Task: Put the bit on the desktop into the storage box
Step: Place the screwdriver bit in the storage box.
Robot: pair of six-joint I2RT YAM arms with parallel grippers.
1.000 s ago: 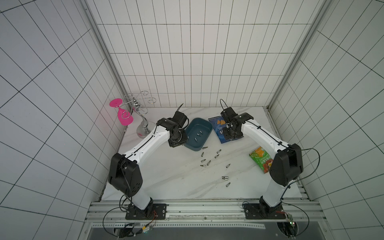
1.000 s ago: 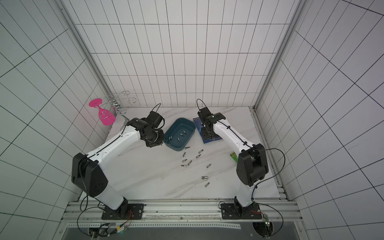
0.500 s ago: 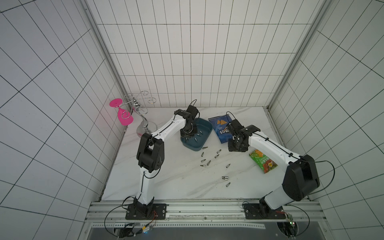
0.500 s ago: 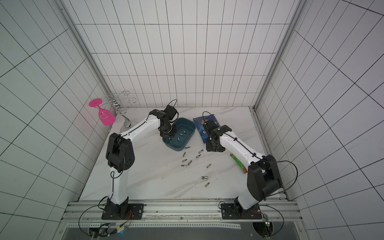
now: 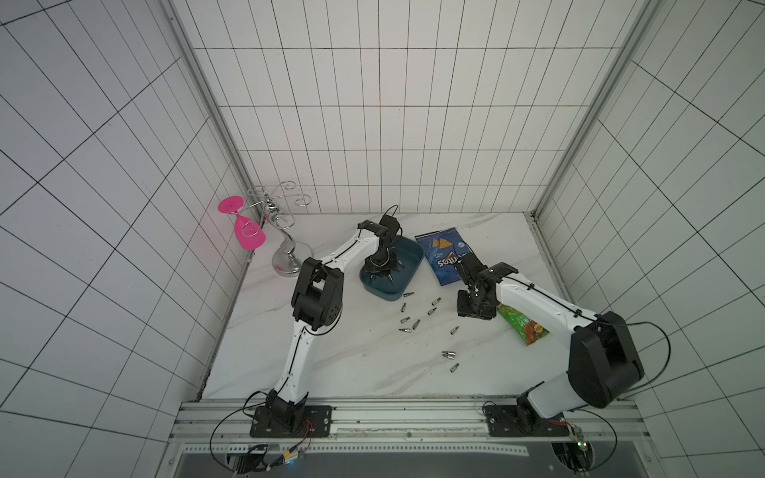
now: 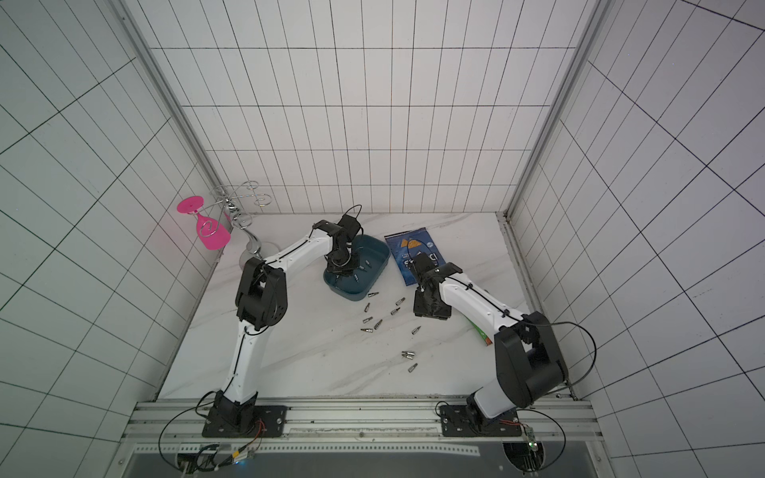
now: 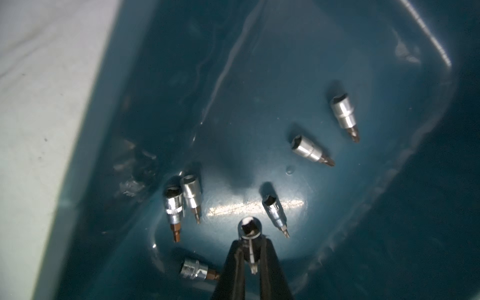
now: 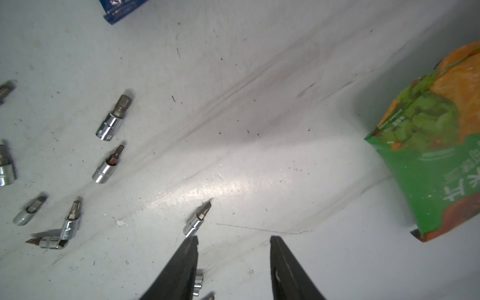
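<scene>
storage box [image 5: 387, 294]: teal, six bits [image 7: 311, 152] inside | loose bits [image 5: 416, 324]: on desktop [image 5: 352, 360] | held bit [image 7: 250, 230]: over box

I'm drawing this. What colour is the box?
The box is dark teal-blue, best seen in the left wrist view.

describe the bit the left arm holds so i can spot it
On the white desktop, find the dark teal storage box beside the blue chip bag. The left gripper reaches into it. The bit is the one pinched between its fingers; the others lie loose inside.

White tiled walls [image 5: 372, 124], dark grout lines, aluminium corner posts [image 5: 199, 82]
</scene>
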